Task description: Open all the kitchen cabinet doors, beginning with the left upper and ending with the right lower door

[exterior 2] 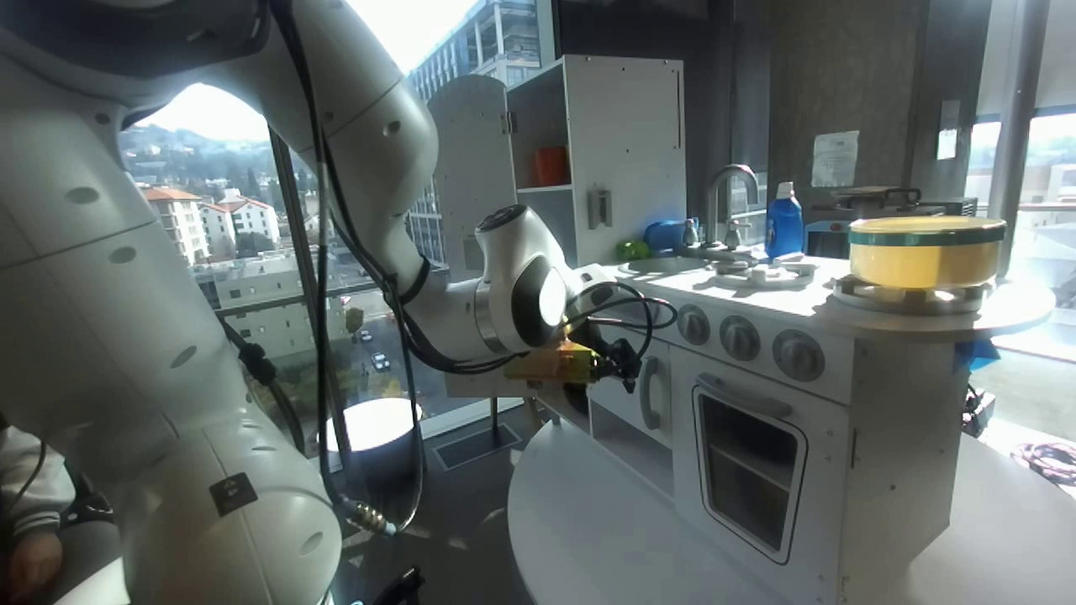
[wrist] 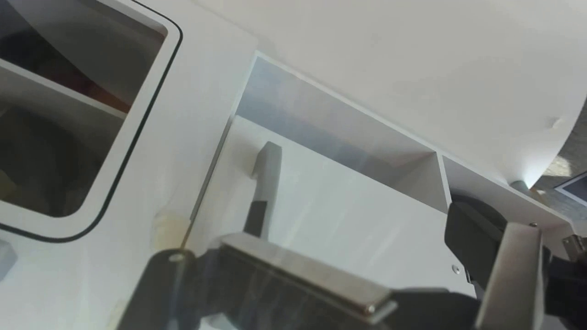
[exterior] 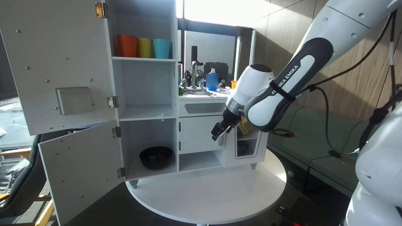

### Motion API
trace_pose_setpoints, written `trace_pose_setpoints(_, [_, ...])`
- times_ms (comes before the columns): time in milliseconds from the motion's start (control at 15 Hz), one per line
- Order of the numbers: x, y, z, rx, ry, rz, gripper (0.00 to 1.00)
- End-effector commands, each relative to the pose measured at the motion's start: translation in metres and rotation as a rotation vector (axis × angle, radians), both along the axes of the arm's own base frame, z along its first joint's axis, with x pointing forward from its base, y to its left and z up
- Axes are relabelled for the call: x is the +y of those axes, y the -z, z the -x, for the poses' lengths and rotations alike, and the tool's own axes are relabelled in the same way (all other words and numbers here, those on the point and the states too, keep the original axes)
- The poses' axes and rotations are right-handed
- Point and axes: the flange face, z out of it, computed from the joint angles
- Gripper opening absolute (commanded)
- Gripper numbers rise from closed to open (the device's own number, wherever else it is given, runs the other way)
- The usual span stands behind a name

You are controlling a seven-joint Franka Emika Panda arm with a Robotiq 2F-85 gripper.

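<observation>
We've got the gripper (exterior: 219, 134) right near the handle (wrist: 267, 176) of the closed middle door (exterior: 199, 135), jaws wide apart and holding nothing! Over on the left, we see the upper door (exterior: 72, 59) and lower door (exterior: 84, 172) swung open; the oven door (exterior 2: 750, 470) is shut.

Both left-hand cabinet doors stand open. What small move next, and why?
Probably nudge the open jaws until the handle sits between them, before closing. The middle door looks shut, and in the wrist view its handle runs behind one jaw, not clearly within the gap.
</observation>
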Motion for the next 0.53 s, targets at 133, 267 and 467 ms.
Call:
trace_pose_setpoints(133, [-0.014,0.021,-0.008,0.0,0.015,-0.019,1.0])
trace_pose_setpoints(267, [-0.018,0.019,-0.011,-0.014,0.02,-0.016,1.0])
trace_pose_setpoints(467, [-0.025,0.006,-0.018,-0.029,0.039,0.007,1.0])
